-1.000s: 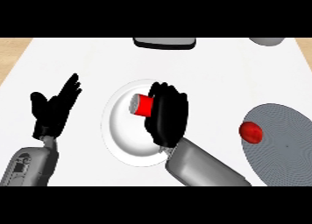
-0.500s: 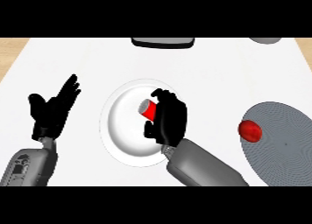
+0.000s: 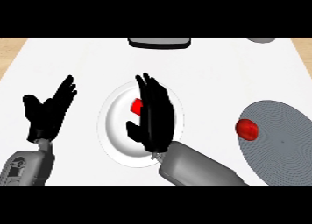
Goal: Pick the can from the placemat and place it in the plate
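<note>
The red can (image 3: 136,105) lies in the white plate (image 3: 115,131) at the counter's middle, only a small part of it showing left of my right hand (image 3: 153,117). That hand hangs over the plate with its fingers stretched straight toward the far side and its thumb out to the left, covering most of the can. The round grey placemat (image 3: 285,144) lies to the right. My left hand (image 3: 50,113) rests open, fingers up, left of the plate.
A red round object (image 3: 246,129) sits on the placemat's left part. A dark flat item (image 3: 158,42) lies at the counter's far edge, and a grey object (image 3: 260,39) shows at the far right. The wooden floor borders both sides.
My right hand's fingers have gone from curled round the can to straight, and less of the can shows now. The left hand has stayed still.
</note>
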Action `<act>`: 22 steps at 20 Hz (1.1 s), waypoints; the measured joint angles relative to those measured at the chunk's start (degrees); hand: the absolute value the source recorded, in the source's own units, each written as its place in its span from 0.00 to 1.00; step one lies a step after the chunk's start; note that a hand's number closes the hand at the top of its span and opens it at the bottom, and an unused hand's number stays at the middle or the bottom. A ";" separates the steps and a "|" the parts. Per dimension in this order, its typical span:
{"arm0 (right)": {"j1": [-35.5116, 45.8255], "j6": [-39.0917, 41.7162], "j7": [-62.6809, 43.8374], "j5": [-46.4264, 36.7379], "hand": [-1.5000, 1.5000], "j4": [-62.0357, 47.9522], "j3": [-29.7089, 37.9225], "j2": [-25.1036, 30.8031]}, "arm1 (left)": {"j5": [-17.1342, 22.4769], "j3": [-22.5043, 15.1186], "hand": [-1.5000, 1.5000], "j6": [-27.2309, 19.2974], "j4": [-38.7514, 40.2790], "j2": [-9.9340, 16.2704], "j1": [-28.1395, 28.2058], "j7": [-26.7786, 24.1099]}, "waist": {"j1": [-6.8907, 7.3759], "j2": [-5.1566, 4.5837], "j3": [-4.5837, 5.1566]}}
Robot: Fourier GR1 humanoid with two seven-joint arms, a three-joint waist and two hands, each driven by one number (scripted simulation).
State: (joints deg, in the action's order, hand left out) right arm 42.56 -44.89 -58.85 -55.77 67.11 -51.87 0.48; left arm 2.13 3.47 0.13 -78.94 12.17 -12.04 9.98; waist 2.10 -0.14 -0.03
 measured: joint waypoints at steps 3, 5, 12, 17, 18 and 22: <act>0.55 -4.05 -0.38 -0.36 0.00 3.33 -0.45 -0.09 | 0.04 0.06 0.50 0.19 -0.61 0.06 0.93 -0.41 | 0.03 0.08 0.00; 0.55 -6.22 -1.48 -0.03 0.00 5.79 0.28 -0.11 | -0.30 -0.21 0.50 -0.15 -0.97 -0.21 1.04 -0.33 | -0.13 0.15 -0.01; -3.43 -13.39 -1.46 9.13 0.00 13.07 0.25 -0.17 | -0.48 -0.05 0.50 -0.49 -1.27 -0.22 0.23 0.56 | -0.35 -0.05 -0.03; -8.90 -17.42 4.64 13.55 0.00 16.05 -1.06 -0.29 | 0.06 1.06 0.50 0.27 -2.72 0.66 1.97 0.77 | -1.20 0.03 -0.01; -10.03 -17.92 6.26 14.02 0.00 16.22 -1.12 -0.31 | -0.20 0.94 0.50 0.09 -2.63 0.32 2.02 0.44 | -1.35 0.05 0.00; -13.22 -18.20 12.18 17.37 0.00 18.15 0.77 0.53 | -0.99 0.59 0.50 -0.47 -3.37 -0.79 3.15 0.29 | -1.69 0.09 0.01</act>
State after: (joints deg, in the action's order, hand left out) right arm 29.33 -63.09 -46.66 -38.40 85.25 -51.09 1.00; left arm 1.14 4.06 -0.34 -82.31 11.38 -8.89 10.27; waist 0.42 -0.05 -0.02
